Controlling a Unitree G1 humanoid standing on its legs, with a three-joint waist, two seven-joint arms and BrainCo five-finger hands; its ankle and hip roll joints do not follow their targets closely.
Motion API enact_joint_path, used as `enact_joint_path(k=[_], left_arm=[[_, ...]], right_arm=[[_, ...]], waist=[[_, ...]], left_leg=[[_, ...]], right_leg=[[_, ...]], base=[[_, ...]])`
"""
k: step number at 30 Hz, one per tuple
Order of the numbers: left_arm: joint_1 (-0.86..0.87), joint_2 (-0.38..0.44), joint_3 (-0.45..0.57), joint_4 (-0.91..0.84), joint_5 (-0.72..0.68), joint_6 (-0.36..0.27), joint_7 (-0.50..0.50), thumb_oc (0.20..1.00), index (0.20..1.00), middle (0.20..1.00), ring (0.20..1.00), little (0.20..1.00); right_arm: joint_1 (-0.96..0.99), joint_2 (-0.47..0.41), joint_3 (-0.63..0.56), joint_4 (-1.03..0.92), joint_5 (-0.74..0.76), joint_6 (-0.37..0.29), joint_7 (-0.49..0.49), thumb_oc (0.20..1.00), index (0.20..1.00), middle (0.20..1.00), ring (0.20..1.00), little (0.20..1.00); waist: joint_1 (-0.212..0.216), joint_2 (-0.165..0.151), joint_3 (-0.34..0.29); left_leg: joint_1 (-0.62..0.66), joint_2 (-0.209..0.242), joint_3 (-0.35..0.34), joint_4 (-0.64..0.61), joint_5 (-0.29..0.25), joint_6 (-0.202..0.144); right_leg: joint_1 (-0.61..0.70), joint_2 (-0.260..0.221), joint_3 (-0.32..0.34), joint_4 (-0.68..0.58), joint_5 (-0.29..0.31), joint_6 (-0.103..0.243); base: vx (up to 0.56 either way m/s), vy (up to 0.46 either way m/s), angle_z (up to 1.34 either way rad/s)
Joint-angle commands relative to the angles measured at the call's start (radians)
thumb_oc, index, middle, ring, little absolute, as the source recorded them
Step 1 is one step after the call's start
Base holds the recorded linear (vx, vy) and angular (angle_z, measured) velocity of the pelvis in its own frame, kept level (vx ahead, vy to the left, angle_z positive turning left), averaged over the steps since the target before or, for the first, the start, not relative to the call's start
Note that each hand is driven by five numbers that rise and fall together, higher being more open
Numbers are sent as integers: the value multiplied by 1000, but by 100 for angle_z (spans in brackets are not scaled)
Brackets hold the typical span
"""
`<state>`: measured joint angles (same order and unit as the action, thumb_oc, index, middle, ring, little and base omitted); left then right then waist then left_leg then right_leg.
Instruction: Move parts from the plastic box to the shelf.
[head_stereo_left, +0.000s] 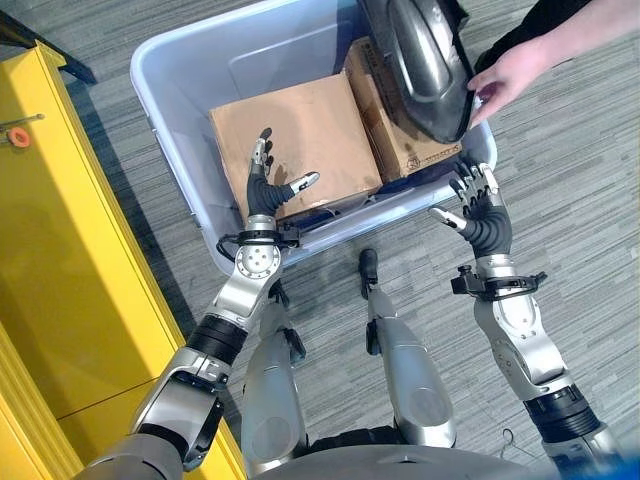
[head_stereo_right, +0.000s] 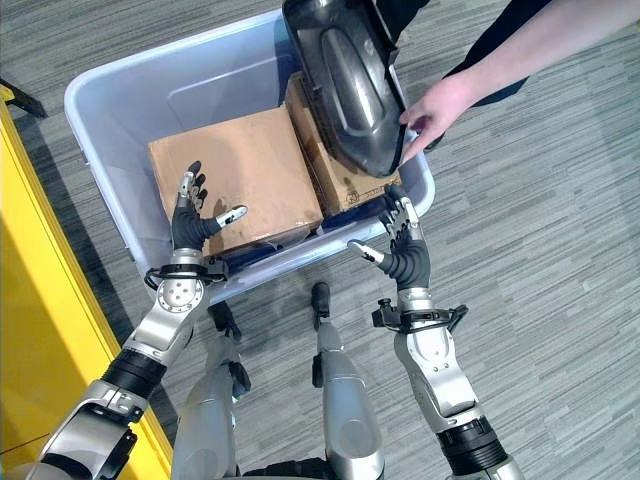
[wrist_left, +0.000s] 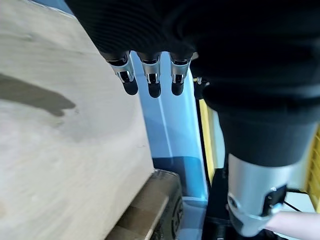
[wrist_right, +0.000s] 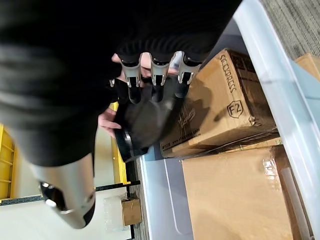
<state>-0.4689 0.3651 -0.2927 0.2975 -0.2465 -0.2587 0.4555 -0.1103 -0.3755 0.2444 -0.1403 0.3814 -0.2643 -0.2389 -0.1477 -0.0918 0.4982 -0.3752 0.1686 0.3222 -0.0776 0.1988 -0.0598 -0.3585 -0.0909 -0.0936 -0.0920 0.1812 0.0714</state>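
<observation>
Your left hand (head_stereo_left: 262, 185) spread flat above the large cardboard box (head_stereo_left: 295, 140) in the plastic box (head_stereo_left: 180, 60), your right hand (head_stereo_left: 478, 210) spread at its near rim, a person's hand (head_stereo_left: 505, 78) holding a dark part (head_stereo_left: 425, 60) above the smaller box (head_stereo_left: 395, 135).

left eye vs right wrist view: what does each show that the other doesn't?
Left eye: the left hand, open over the big cardboard box, the right hand open at the plastic box rim, and the yellow shelf.
Right wrist: the smaller box's side face, seen up close.
Both: the two cardboard boxes in the plastic box, and a person's hand on a dark grey part.
</observation>
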Motion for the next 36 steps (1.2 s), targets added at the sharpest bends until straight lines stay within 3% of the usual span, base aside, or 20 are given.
enact_joint_path(k=[1, 17, 28, 30, 36], left_arm=[[-22, 41, 33, -29, 10, -61, -5, 1000, 1000, 1000, 1000, 1000], [-101, 47, 9, -31, 32, -62, 10, 1000, 1000, 1000, 1000, 1000], [-192, 171, -43, -36, 332, -5, 58, 1000, 1000, 1000, 1000, 1000], [-235, 258, -78, -23, 474, 22, 62, 1000, 1000, 1000, 1000, 1000], [-285, 338, -119, 12, 572, 45, 58, 1000, 1000, 1000, 1000, 1000]], right_arm=[[6, -47, -86, -103, 20, -52, 3, 1000, 1000, 1000, 1000, 1000], [-1, -45, -79, -108, 29, -62, -2, 1000, 1000, 1000, 1000, 1000], [26, -62, -90, -120, 46, -87, 19, 1000, 1000, 1000, 1000, 1000], [43, -75, -94, -123, 45, -88, 29, 1000, 1000, 1000, 1000, 1000], [60, -86, -96, -123, 45, -86, 39, 1000, 1000, 1000, 1000, 1000]], waist=[[-14, -16, -29], [-39, 5, -27], [-52, 21, -23], [-55, 32, -20], [-59, 46, -19]], left_leg=[[34, 3, -12, 136, -145, -42], [52, 3, 13, 125, -148, -43], [66, 0, 21, 116, -149, -46], [68, -2, 23, 115, -148, -48], [71, -2, 26, 116, -148, -49]], right_leg=[[37, -83, 28, 127, -138, 84], [24, -82, 52, 136, -140, 84], [20, -77, 64, 141, -145, 87], [19, -76, 64, 142, -146, 90], [16, -78, 70, 146, -146, 91]], base=[[16, 0, -5], [9, -3, -3], [3, -3, -2], [-1, -6, -2], [0, 0, 0]])
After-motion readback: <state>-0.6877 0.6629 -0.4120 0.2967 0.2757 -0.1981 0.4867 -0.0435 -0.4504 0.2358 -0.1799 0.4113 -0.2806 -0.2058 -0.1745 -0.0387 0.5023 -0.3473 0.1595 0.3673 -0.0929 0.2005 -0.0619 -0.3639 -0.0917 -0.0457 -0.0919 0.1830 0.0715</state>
